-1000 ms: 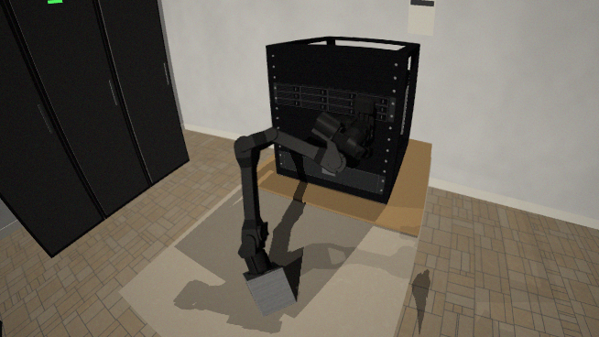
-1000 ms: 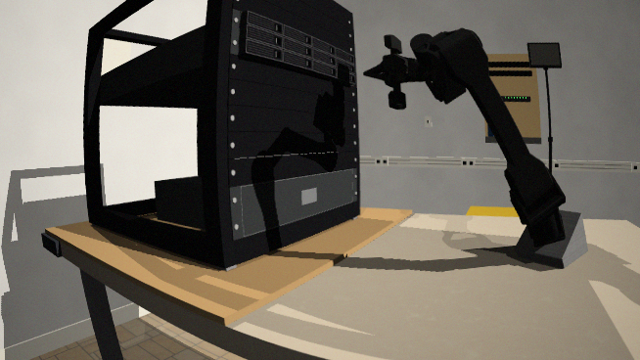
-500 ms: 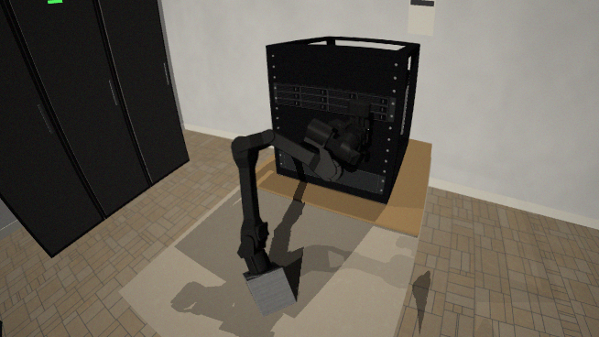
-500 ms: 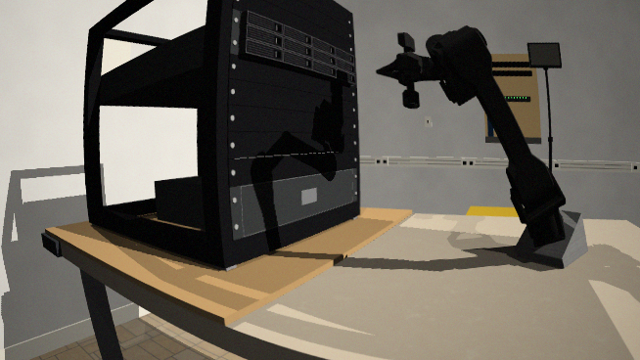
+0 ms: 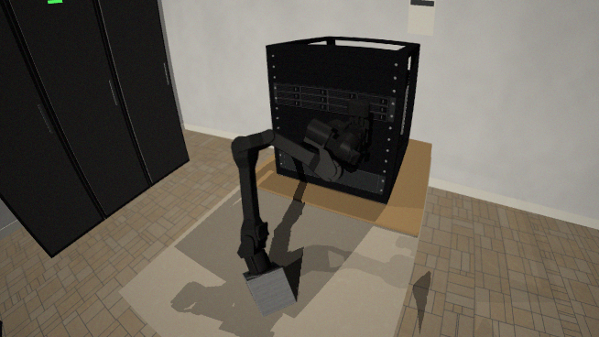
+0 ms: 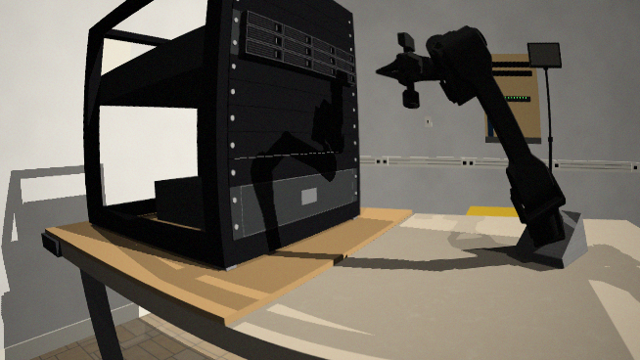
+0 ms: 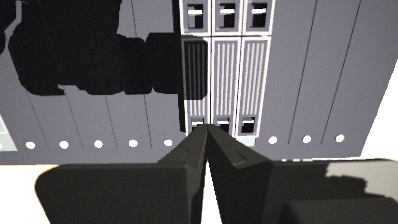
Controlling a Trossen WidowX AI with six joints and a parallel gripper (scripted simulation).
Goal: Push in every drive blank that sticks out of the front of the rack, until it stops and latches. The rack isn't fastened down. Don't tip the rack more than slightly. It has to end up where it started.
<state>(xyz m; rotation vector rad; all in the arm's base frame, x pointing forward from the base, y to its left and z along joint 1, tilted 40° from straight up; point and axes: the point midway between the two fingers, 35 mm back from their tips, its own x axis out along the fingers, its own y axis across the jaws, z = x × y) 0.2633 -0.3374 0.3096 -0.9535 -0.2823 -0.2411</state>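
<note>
Fingers (image 5: 364,120) (image 6: 378,71) pressed together, empty, stand off the rack (image 5: 332,151) (image 6: 215,147) (image 7: 295,75), probably making a blunt tip for pushing blanks without gripping.

The claw (image 5: 365,120) (image 6: 377,71) (image 7: 205,130) was drawn back from the front of the rack (image 5: 330,59) (image 6: 215,147) and raised slightly, the arm (image 5: 249,183) (image 6: 506,117) being folded a little toward its base. The shadow (image 6: 328,122) cast on the rack's front was shifted slightly as well.
</note>
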